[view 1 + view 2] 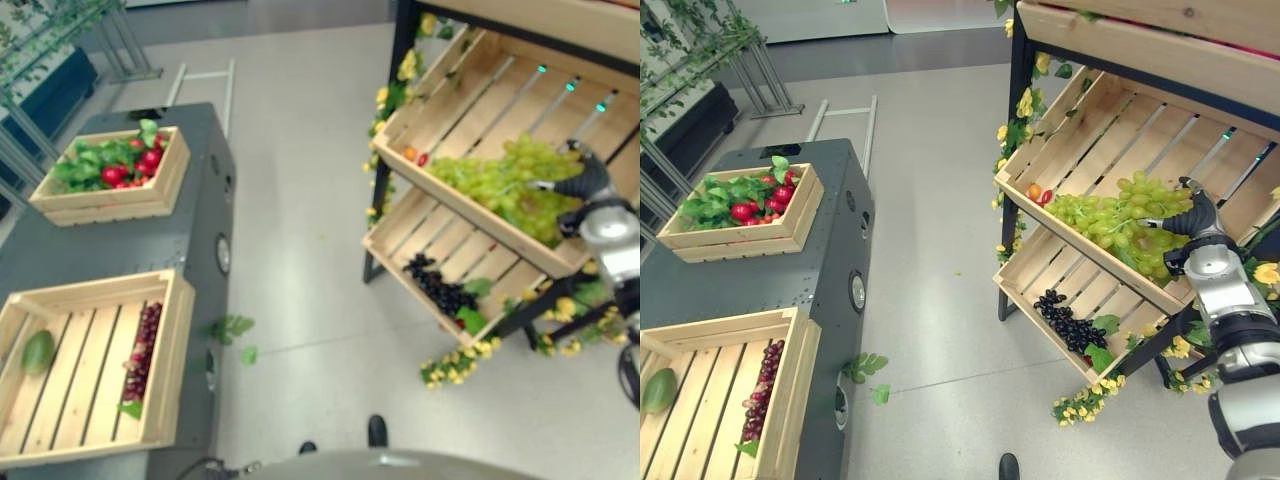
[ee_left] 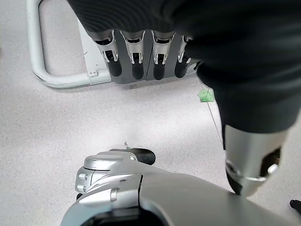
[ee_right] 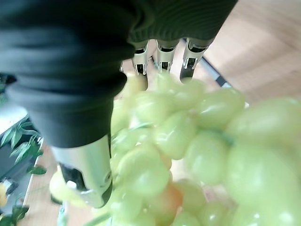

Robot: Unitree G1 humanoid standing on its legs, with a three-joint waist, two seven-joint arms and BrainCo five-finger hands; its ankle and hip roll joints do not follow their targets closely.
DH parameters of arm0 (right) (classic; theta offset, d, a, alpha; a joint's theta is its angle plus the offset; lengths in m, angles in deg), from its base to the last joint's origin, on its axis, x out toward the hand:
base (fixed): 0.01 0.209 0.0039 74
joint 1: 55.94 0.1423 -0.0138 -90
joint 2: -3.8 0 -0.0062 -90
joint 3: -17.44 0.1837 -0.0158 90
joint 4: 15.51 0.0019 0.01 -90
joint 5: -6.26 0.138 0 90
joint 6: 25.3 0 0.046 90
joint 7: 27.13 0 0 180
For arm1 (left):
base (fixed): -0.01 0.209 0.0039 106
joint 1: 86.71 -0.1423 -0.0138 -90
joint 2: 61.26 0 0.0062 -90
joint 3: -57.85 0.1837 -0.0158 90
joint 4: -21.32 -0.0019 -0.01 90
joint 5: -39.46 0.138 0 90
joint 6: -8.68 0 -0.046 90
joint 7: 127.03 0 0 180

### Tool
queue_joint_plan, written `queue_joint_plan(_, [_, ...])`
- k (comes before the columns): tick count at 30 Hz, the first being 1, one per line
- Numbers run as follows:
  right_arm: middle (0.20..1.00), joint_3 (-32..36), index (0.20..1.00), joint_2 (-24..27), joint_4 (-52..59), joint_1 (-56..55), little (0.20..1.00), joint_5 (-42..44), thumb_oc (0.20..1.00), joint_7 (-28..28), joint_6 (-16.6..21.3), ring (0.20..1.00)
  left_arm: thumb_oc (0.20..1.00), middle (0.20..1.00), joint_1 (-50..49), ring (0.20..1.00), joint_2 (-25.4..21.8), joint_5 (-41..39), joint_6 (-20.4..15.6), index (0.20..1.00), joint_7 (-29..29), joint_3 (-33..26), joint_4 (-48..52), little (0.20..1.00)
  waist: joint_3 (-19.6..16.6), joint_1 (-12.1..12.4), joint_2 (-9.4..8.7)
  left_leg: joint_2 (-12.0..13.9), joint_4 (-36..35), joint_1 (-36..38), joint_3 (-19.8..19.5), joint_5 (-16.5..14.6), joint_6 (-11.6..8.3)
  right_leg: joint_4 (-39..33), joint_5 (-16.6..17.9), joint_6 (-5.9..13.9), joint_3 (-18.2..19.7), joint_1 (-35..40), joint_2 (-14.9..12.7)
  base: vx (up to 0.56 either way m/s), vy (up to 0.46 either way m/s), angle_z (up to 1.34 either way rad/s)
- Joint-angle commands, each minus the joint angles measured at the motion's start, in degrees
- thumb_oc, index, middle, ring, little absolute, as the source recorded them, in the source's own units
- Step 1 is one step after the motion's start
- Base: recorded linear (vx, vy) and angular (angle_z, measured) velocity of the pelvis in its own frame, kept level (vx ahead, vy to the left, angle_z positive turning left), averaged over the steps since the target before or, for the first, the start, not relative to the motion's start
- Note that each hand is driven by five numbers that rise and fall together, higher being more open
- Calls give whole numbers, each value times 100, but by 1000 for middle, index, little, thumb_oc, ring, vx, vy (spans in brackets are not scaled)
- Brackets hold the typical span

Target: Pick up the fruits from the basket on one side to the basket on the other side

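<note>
A big bunch of green grapes point(image 1: 500, 180) lies in the upper slanted wooden crate point(image 1: 460, 207) of the shelf at the right. My right hand point(image 1: 1196, 214) is at the right end of that bunch. In the right wrist view its fingers point(image 3: 162, 59) reach over the green grapes point(image 3: 188, 141) and its thumb point(image 3: 84, 165) stands beside them, still straight, so the hand is open. On the grey table at the left, a near wooden crate point(image 1: 172, 345) holds dark red grapes point(image 1: 140, 350) and a green fruit point(image 1: 38, 352). My left hand point(image 2: 136, 47) hangs open over the floor.
The lower shelf crate point(image 1: 400, 232) holds black grapes point(image 1: 440, 285). Small orange and red fruits point(image 1: 415, 157) lie at the upper crate's left end. A far crate point(image 1: 165, 185) with red fruit and leaves stands on the table point(image 1: 205, 225). The tip of my own foot shows on the floor.
</note>
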Motion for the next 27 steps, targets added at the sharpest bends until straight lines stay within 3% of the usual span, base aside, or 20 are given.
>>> queue_joint_plan(1, [1000, 273, 1000, 376, 224, -182, 1000, -198, 1000, 96, 251, 1000, 1000, 1000, 125, 1000, 222, 232, 10, 1000, 46, 160, -420, 1000, -127, 138, -378, -88, 63, -89, -59, -243, -157, 57, -548, 433, -20, 281, 99, 0, 0, 0])
queue_joint_plan(13, [1000, 1332, 1000, -69, 1908, -1400, 1000, -369, 1000, 188, 418, 1000, 1000, 1000, 152, 1000, 144, 442, 54, 1000, -24, -223, -483, 1000, -226, 158, -442, -124, 54, -11, -15, -305, -77, 57, -532, 448, 61, 320, 83, -9, 7, 0])
queue_joint_plan(19, [1000, 1805, 1000, -706, 3028, -2197, 1000, -271, 1000, 58, 613, 1000, 1000, 1000, 128, 1000, 117, 601, 72, 1000, -57, -442, -506, 1000, -278, 165, -499, -165, 68, -19, -5, -275, -35, 57, -457, 458, 110, 288, 53, -11, 15, -3])
queue_joint_plan(27, [1000, 1800, 1000, -1474, 3909, -2825, 1000, -131, 1000, -216, 788, 1000, 1000, 1000, 111, 1000, 100, 701, 62, 1000, -47, -595, -500, 1000, -303, 182, -551, -200, 90, 9, 31, -307, 12, 57, -436, 473, 181, 306, 41, -7, 4, -3])
